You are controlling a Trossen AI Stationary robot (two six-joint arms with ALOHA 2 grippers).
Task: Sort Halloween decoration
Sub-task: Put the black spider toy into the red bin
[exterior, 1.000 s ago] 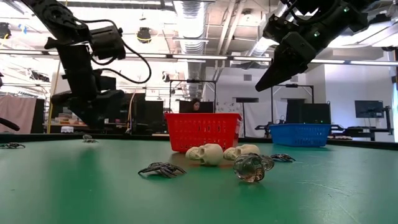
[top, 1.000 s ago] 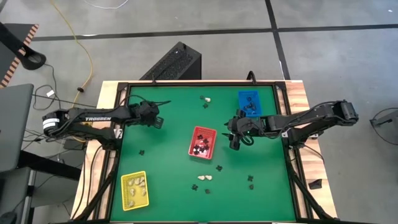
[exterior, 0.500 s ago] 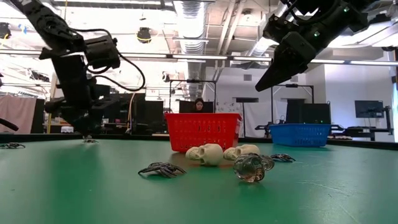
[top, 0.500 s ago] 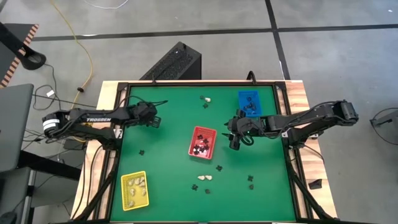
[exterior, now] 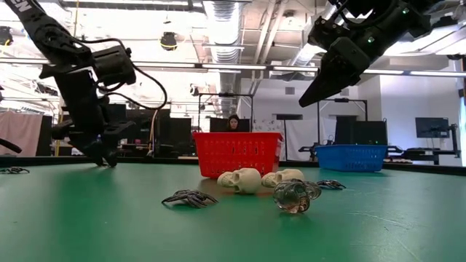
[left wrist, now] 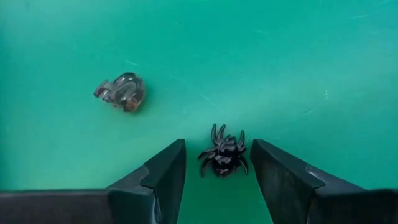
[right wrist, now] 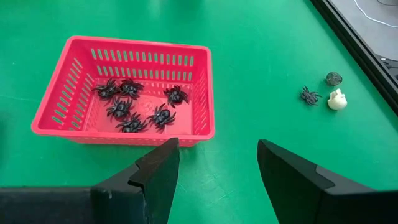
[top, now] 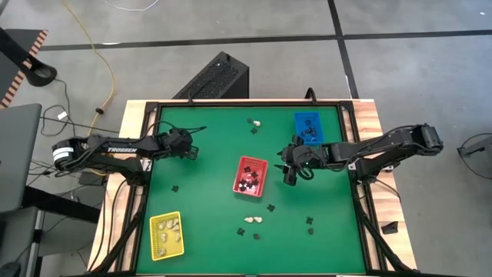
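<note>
Overhead, a green table (top: 207, 223) carries three small baskets: a yellow basket (top: 166, 235) near the left front corner, a red basket (top: 250, 176) at the centre, and a blue basket (top: 308, 127) toward the far right.

The decorations are tiny. The black spider (left wrist: 224, 152) has a lumpy glossy body and curled legs; it lies on the green surface between the spread fingers of the left gripper (left wrist: 217, 174), which touch nothing. Near it lies a clear smoky skull (left wrist: 121, 92), translucent with a brownish tint. In the overhead view the left gripper (top: 187, 149) sits low near the table's left edge.

The right gripper (right wrist: 217, 171) hangs above the table just right of the red basket, its fingers apart and empty. The red basket (right wrist: 205, 93) holds about seven black spiders (right wrist: 134, 106). Beyond it on the table lie another spider, a cream skull (right wrist: 336, 99) and a small grey piece.

At table height, two cream skulls (exterior: 247, 179), a flat black spider (exterior: 191, 198) and a clear skull (exterior: 293, 196) lie in front of the red basket.
</note>
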